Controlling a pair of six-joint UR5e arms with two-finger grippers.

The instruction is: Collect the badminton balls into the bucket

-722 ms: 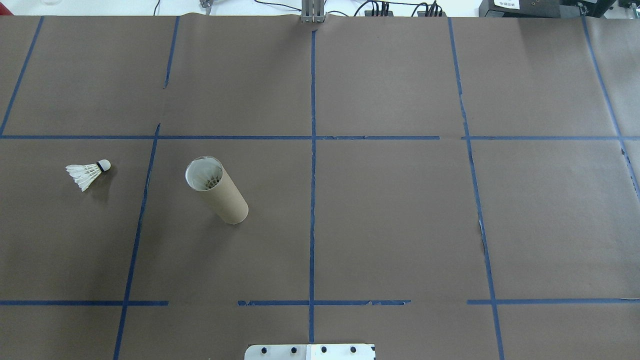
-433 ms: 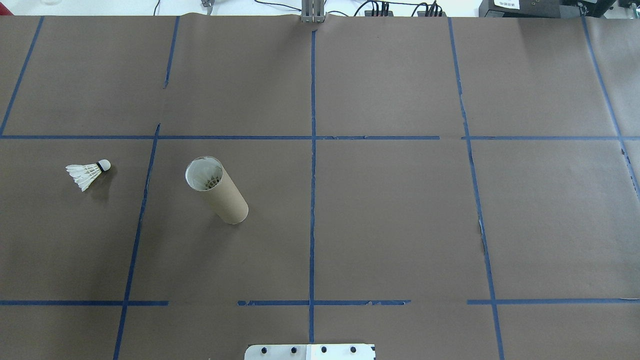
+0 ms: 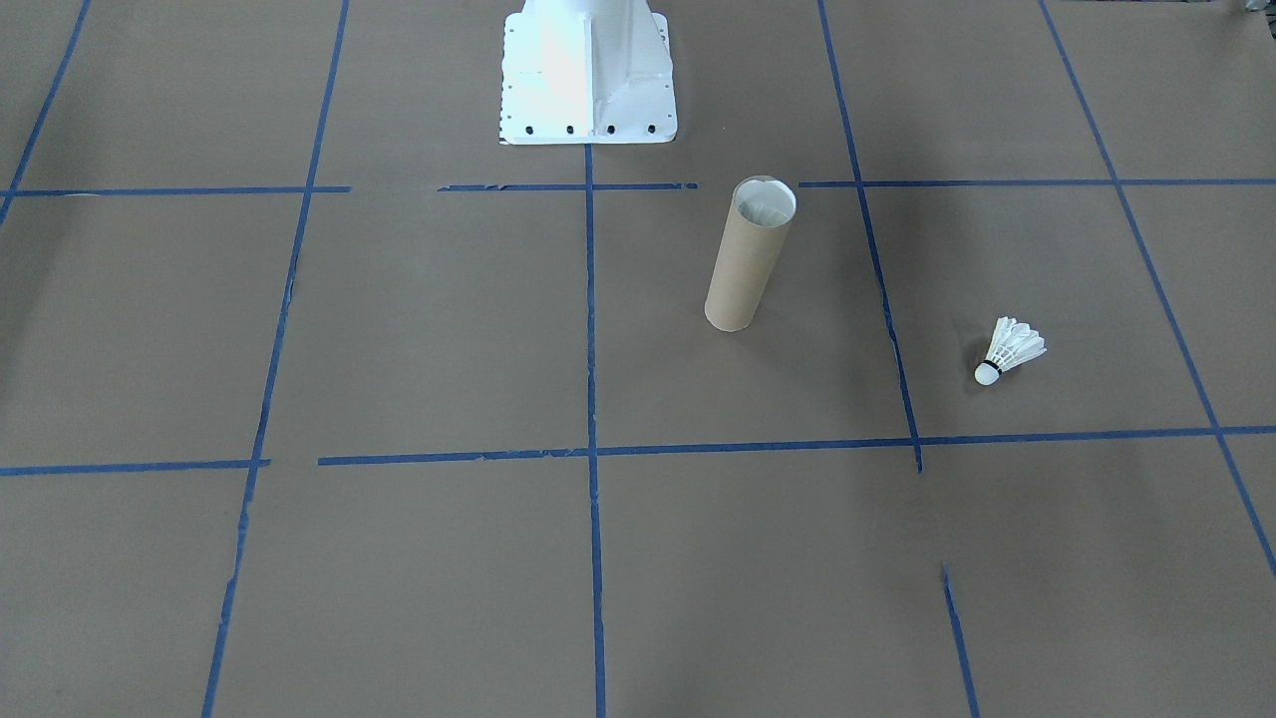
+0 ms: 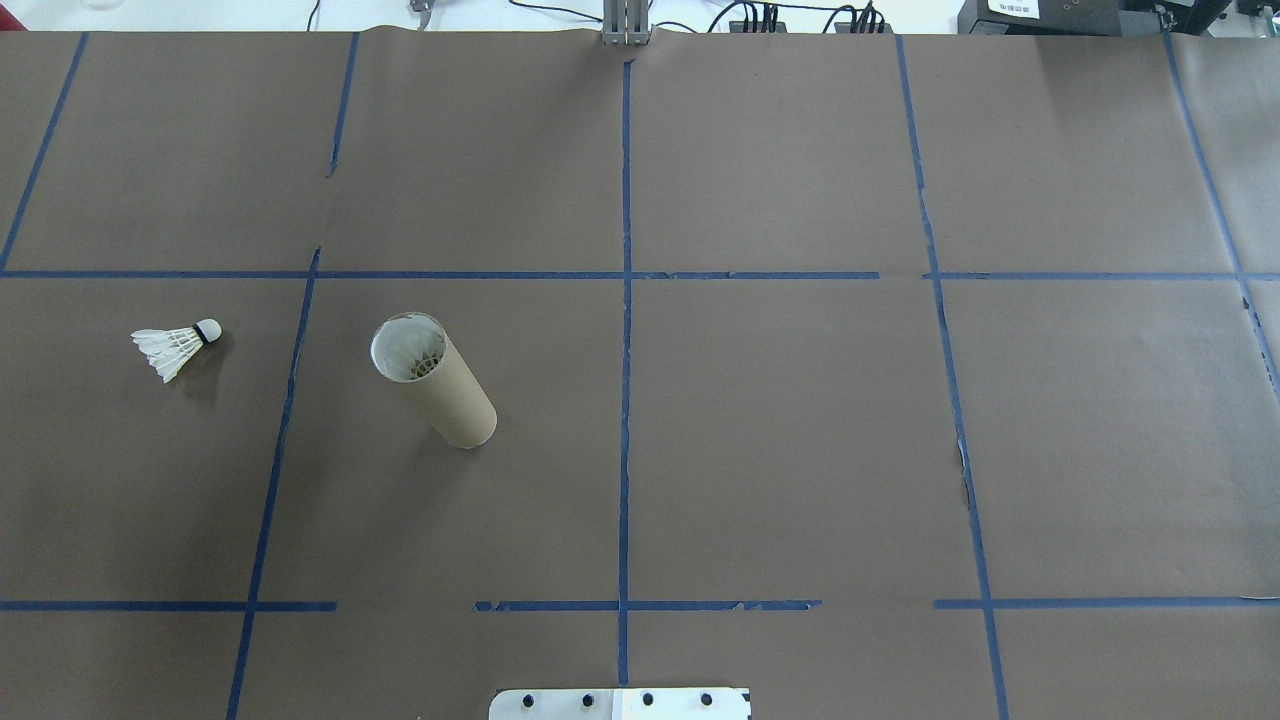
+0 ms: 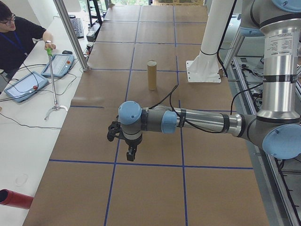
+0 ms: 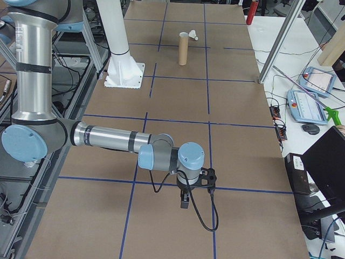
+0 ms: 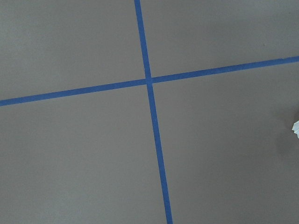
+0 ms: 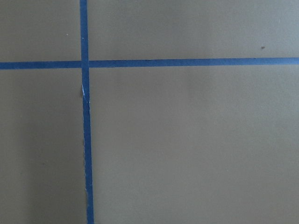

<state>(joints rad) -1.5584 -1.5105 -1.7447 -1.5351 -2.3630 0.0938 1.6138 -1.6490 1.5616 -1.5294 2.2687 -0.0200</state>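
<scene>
One loose shuttlecock (image 4: 177,346), one tube (image 4: 438,382), two arms (image 5: 197,121).

Even, bright overhead light; frames sharp. The base (image 3: 586,70) glares white, blown out. Soft faint shadows lie beside the shuttlecock (image 4: 178,346) and tube (image 4: 440,384).

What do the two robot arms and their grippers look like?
Both arms are silver metal tubes joined by grey housings with light blue round caps. A black cable runs along each forearm. Each ends in a small black gripper, the left gripper and the right gripper.
</scene>
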